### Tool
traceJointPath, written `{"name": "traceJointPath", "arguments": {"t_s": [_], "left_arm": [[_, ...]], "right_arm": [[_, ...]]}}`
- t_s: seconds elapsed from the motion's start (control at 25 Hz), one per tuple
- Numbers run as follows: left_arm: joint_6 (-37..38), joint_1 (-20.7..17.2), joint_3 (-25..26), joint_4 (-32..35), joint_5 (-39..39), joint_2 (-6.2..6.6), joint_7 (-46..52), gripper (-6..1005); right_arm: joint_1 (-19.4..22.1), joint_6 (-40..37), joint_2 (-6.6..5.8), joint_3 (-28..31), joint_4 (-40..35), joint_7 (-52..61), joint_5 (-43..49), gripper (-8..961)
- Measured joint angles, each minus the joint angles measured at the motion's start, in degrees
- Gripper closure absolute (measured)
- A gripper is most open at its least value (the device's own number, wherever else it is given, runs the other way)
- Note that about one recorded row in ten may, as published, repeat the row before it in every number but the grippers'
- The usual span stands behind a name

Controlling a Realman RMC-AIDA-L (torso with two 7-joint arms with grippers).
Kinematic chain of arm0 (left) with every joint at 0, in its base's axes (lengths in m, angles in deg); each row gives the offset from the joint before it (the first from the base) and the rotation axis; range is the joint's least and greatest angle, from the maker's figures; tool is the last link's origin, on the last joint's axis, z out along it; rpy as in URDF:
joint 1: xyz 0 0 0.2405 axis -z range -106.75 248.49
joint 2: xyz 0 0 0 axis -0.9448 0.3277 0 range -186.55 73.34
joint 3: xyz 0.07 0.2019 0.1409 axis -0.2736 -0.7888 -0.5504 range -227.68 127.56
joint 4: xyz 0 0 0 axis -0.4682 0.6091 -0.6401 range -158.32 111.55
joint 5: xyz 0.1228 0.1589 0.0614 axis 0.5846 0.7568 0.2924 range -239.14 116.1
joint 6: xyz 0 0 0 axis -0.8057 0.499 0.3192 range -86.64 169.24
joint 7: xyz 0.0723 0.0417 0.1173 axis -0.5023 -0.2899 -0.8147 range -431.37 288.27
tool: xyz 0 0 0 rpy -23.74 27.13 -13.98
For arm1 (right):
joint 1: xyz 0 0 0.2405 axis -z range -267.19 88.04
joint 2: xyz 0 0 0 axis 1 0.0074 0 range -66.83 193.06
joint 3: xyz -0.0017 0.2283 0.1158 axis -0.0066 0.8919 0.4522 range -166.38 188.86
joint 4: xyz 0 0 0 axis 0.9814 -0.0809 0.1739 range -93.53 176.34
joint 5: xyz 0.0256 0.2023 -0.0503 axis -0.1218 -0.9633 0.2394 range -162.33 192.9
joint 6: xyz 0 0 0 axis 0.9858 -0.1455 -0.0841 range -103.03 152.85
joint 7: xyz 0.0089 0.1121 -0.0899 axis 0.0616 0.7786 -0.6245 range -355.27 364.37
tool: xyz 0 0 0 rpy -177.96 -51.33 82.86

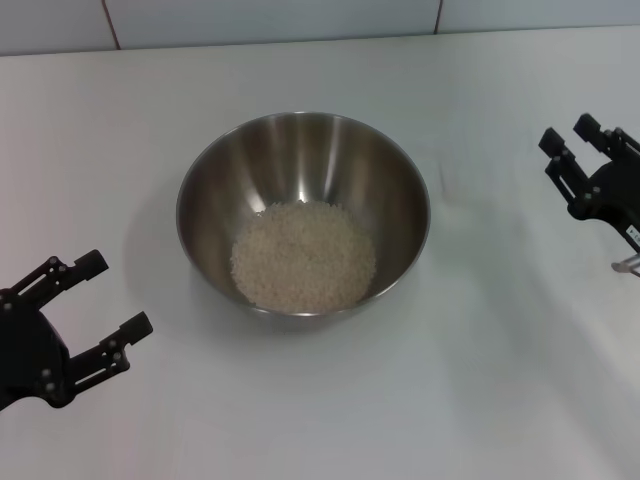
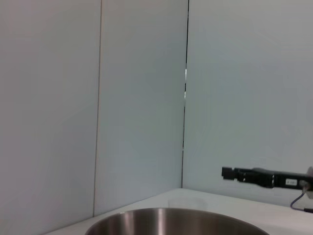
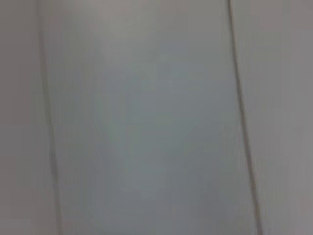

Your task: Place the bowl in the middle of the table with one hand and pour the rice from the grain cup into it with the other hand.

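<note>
The steel bowl (image 1: 303, 165) stands upright in the middle of the white table (image 1: 500, 380); its rim also shows in the left wrist view (image 2: 176, 218). The rice (image 1: 304, 256) lies as a pale heap in its bottom. My left gripper (image 1: 118, 293) is open and empty, near the table's front left, apart from the bowl. My right gripper (image 1: 568, 135) is open and empty at the right edge, also seen in the left wrist view (image 2: 227, 173). The grain cup (image 2: 186, 203) shows only as a faint whitish shape beyond the bowl's rim.
A pale panelled wall (image 1: 270, 20) runs along the table's back edge. The right wrist view shows only that wall (image 3: 146, 117). White tabletop surrounds the bowl on all sides.
</note>
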Motion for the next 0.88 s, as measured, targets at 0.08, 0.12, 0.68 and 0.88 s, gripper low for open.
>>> {"name": "traceJointPath", "arguments": {"t_s": [0.08,0.12,0.68,0.88], "left_arm": [[0.1,0.0,0.0,0.0,0.0,0.02,0.0,188],[0.2,-0.1,0.0,0.0,0.2,0.1,-0.1,188],[0.3,0.7,0.0,0.0,2.5,0.28,0.0,188],[0.3,1.0,0.0,0.0,3.0,0.27,0.0,188]], "right_arm": [[0.1,-4.8,-0.82,0.1,0.4,2.3,2.8,501],[0.0,-8.5,-1.93,0.1,0.4,4.9,6.4,501],[-4.3,-11.7,-5.79,0.0,-3.1,12.6,30.8,500],[-4.0,-13.3,-6.27,0.4,-4.2,14.0,35.5,465]]}}
